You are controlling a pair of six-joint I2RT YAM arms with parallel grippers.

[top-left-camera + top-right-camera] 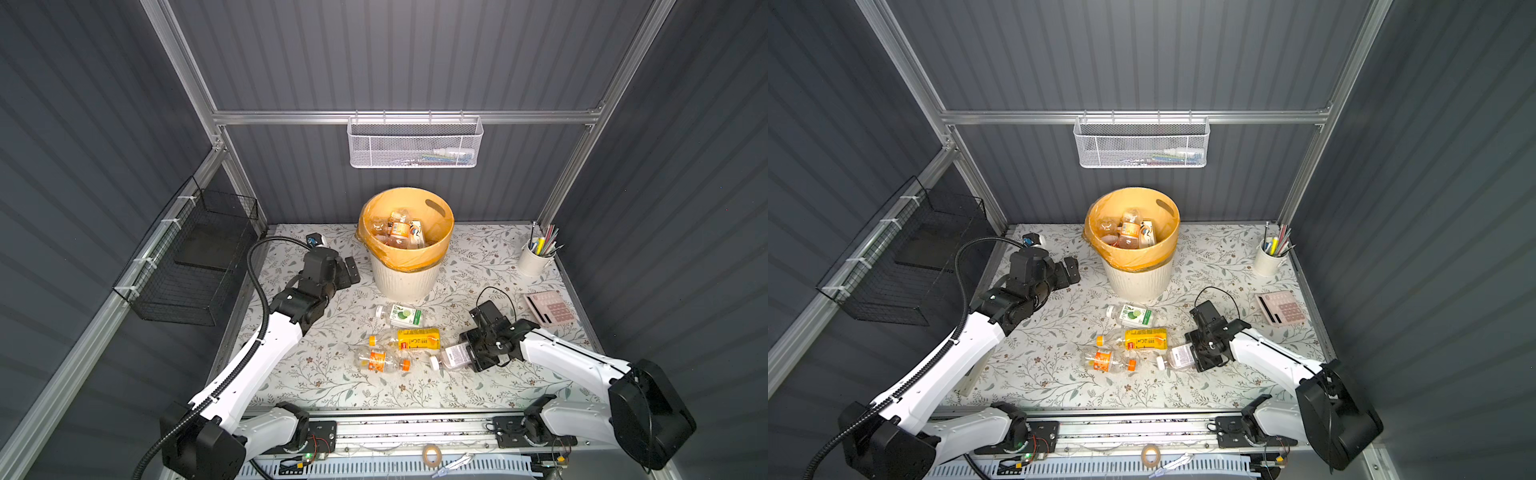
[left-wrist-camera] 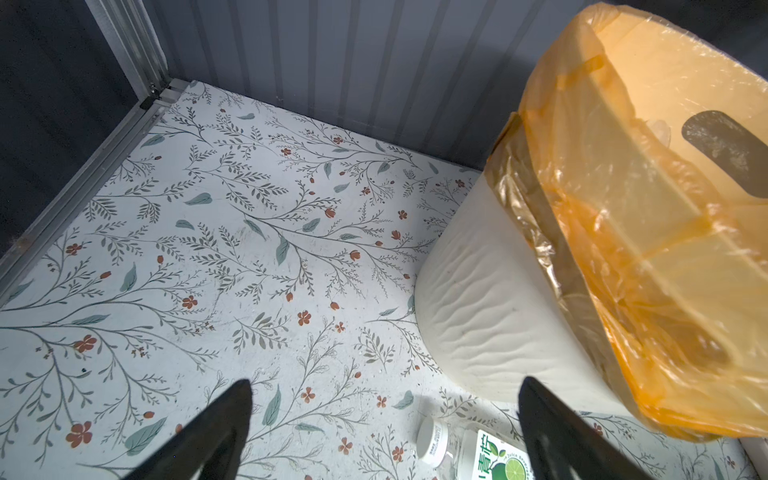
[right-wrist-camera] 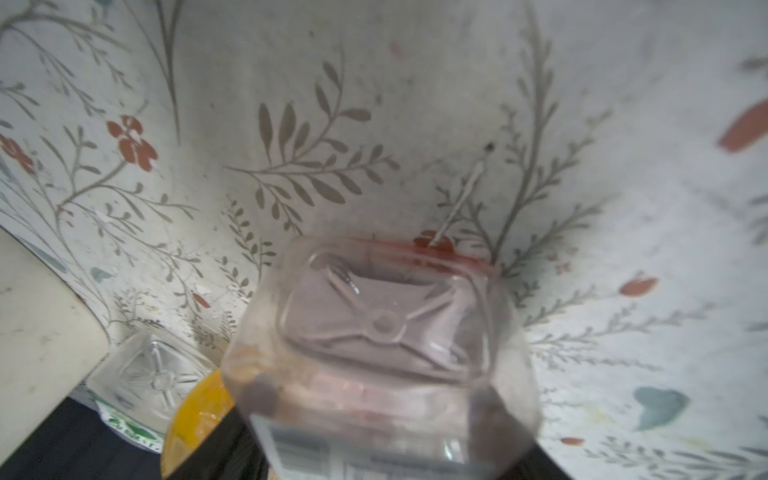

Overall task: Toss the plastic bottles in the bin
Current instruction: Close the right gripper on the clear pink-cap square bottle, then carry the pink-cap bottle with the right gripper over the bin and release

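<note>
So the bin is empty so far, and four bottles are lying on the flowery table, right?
Not quite. The bin is not empty: both top views show several bottles already inside it. The rest holds: the table does carry four more bottles, all lying on their sides.

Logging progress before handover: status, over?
Left gripper open, empty, beside bin. Right gripper around white-capped bottle, grip unconfirmed. Three other bottles lying loose nearby. Nothing blocking bin.
</note>
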